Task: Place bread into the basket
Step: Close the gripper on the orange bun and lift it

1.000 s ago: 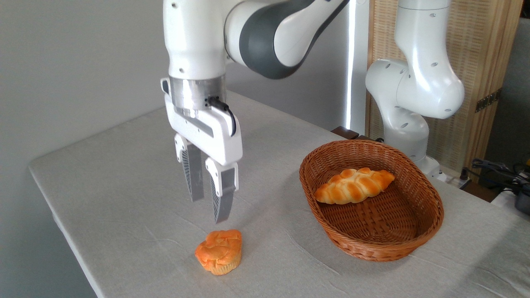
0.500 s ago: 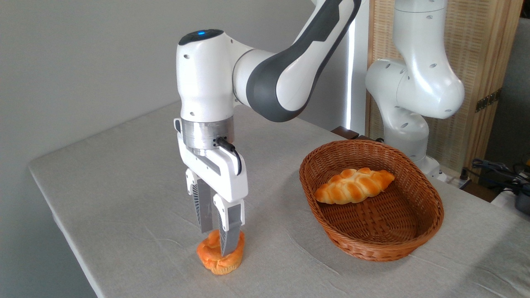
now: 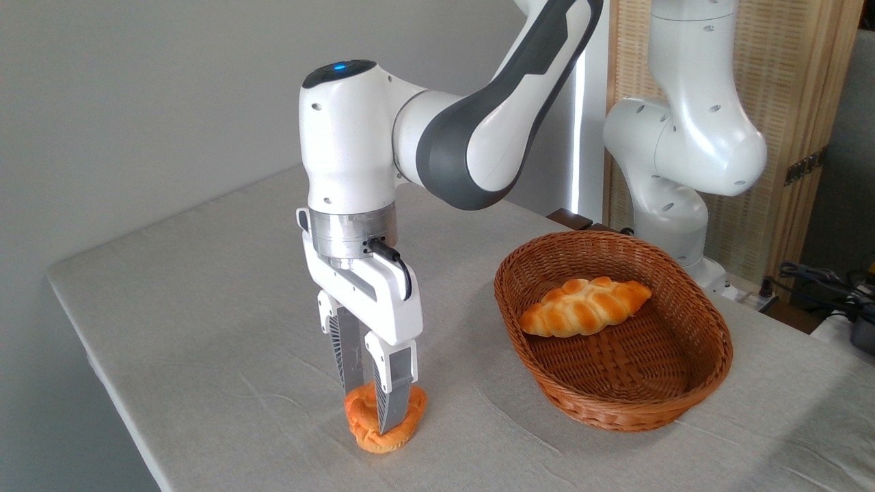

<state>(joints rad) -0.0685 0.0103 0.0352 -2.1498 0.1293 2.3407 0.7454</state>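
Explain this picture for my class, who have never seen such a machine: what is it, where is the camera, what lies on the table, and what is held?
The white machine is a robot arm; at its end is a gripper with two jaws. One fixed camera looks down at the table from the front. The jaws are open around a small orange bun near the table's front edge; it is not held yet. To the right stands a wicker basket with a braided loaf inside.
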